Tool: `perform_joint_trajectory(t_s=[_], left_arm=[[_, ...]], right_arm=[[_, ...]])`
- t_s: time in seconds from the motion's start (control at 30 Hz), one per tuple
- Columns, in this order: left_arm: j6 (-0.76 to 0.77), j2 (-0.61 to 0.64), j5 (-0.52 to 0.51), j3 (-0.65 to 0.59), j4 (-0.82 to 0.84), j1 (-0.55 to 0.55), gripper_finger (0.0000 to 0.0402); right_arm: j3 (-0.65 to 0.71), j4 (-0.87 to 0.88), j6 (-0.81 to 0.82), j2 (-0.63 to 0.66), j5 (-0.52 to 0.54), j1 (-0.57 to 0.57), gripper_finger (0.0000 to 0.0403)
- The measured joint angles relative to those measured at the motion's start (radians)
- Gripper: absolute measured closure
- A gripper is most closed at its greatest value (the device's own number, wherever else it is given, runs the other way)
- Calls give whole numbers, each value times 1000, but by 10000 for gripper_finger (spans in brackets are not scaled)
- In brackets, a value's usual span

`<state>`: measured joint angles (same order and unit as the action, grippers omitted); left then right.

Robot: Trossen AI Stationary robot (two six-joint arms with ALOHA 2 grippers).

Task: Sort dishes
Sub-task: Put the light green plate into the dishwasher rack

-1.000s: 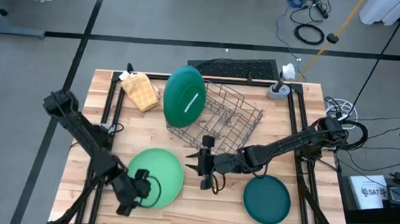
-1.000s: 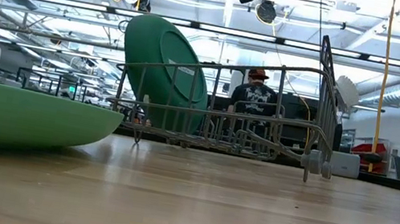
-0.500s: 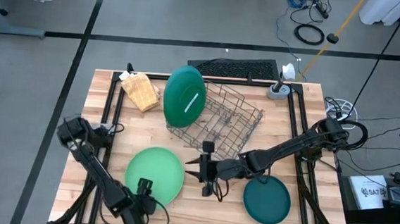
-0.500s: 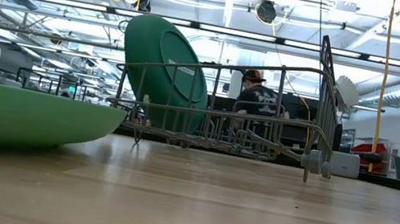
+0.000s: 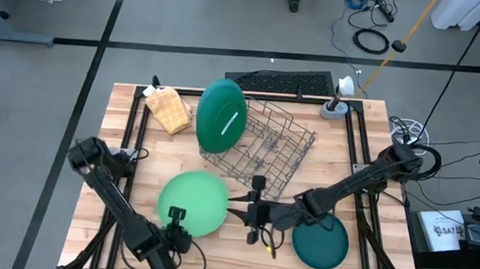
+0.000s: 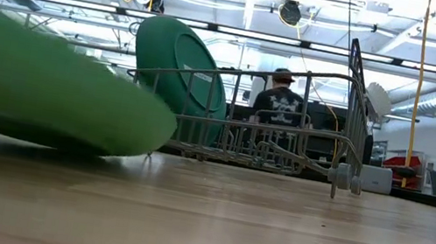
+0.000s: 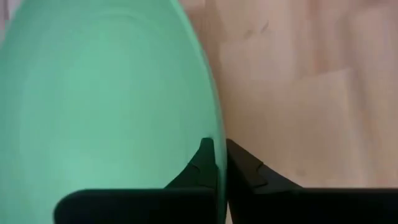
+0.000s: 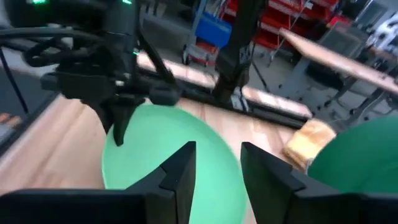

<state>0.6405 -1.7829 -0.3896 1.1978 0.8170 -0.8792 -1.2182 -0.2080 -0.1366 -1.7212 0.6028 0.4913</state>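
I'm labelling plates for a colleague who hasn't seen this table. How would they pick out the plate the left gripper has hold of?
Start from the wire rack in the middle of the table and come toward the near edge on the left arm's side. The light green plate lies there, the left gripper shut on its rim. It is the palest plate; the other two are darker.

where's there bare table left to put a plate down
Bare wood shows behind the light green plate, between the tan lump and the wire rack, and along the right edge, between rack and teal plate. The front middle is crowded: the left gripper pinches the light green plate's rim and the right gripper hangs open beside it.
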Motion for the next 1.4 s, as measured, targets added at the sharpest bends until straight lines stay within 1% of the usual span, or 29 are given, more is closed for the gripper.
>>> perform_joint_trajectory(t_s=[0.07,0.13,0.3,0.37,0.47,0.53,0.6,0.7,0.77,0.8,0.9,1.03,1.1,1.2,1.3,1.4], left_arm=[[-3,69,-1,14,4,7,390],[-37,164,-19,18,-2,17,390],[-169,407,-195,21,-29,65,390],[-258,491,-244,21,-100,97,390],[-403,596,-234,22,-242,170,390],[-471,645,-180,22,-314,233,390],[-527,679,-94,19,-397,326,390],[-561,707,139,-28,-612,493,390],[-534,705,281,-69,-713,610,390],[-508,702,323,-92,-728,668,390],[-434,686,381,-191,-778,826,390],[-322,663,577,-331,-1096,972,390],[-289,653,621,-365,-1161,1032,390],[-252,607,615,-406,-1180,1094,390],[-217,558,667,-409,-1239,1120,390],[-183,490,679,-403,-1313,1134,390]], right_arm=[[0,1,-25,22,30,21,284],[0,-3,-63,50,62,40,284],[0,-6,-205,142,195,102,284],[0,-6,-267,179,260,124,284],[0,2,-354,229,321,142,284],[0,5,-403,251,342,147,284],[0,18,-453,270,344,147,284],[0,57,-486,289,347,144,284],[0,112,-477,300,346,139,284],[0,144,-466,305,347,138,284],[0,225,-432,319,352,138,284],[0,296,-374,343,394,139,284],[0,330,-352,354,396,139,284],[0,361,-325,366,395,135,284],[0,367,-321,375,395,124,284],[0,368,-338,375,391,109,284]])
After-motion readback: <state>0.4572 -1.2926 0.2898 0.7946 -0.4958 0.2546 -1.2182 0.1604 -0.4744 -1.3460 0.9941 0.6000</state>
